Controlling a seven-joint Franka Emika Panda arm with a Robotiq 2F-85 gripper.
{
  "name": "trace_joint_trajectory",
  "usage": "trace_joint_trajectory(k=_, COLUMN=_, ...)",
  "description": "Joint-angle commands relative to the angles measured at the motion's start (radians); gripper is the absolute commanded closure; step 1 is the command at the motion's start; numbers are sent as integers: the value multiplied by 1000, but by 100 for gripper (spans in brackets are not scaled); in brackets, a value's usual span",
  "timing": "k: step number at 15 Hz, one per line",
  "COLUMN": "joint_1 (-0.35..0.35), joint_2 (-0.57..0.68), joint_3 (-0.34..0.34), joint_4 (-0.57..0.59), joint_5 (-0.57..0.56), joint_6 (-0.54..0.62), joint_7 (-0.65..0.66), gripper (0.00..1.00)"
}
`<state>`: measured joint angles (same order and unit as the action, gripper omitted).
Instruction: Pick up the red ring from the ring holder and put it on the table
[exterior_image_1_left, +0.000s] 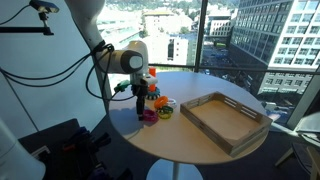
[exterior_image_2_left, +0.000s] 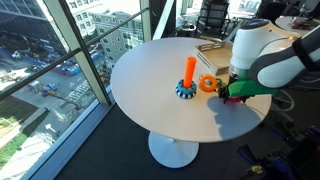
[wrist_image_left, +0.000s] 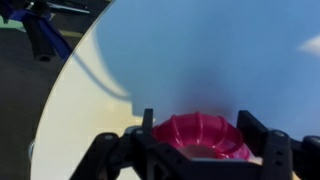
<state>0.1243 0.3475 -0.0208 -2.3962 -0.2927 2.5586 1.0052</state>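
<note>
The red ring (wrist_image_left: 200, 138) sits between my gripper's (wrist_image_left: 199, 122) two dark fingers in the wrist view, low over the white table (wrist_image_left: 200, 50). I cannot tell whether it touches the tabletop. In an exterior view my gripper (exterior_image_2_left: 233, 93) holds the red ring (exterior_image_2_left: 239, 87) beside the ring holder (exterior_image_2_left: 188, 75), an orange peg with bluish rings at its foot. A yellow-and-orange round piece (exterior_image_2_left: 207, 84) lies between holder and gripper. In an exterior view my gripper (exterior_image_1_left: 144, 103) hangs near the table's edge, in front of the peg (exterior_image_1_left: 152, 74).
A rectangular wooden tray (exterior_image_1_left: 225, 120) takes up much of the table (exterior_image_1_left: 190, 150) on one side. The table stands next to floor-to-ceiling windows (exterior_image_2_left: 60, 50). Small coloured pieces (exterior_image_1_left: 164, 110) lie by the holder.
</note>
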Motion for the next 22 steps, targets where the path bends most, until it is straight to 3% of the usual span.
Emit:
trace_joint_trajectory(k=1, joint_1=16, joint_2=9, joint_3=-17, joint_4=24, joint_5=34, joint_6=-33, joint_7=-51, gripper=29)
trace_joint_trajectory(k=3, joint_1=15, joint_2=8, joint_3=-19, joint_4=23, joint_5=37, joint_6=-33, joint_7=-58, gripper=12)
trace_joint_trajectory(k=5, joint_1=15, joint_2=5, joint_3=-21, joint_4=21, joint_5=41, joint_6=-35, joint_7=-63, gripper=2)
trace_joint_trajectory(k=18, joint_1=17, joint_2=-83, joint_3=-9, joint_4=25, joint_5=82, joint_6=-110, joint_7=-140, gripper=0)
trace_joint_trajectory(k=22, joint_1=10, joint_2=-128, joint_3=24, joint_4=40, joint_5=130, joint_6=-168, joint_7=-230, gripper=0)
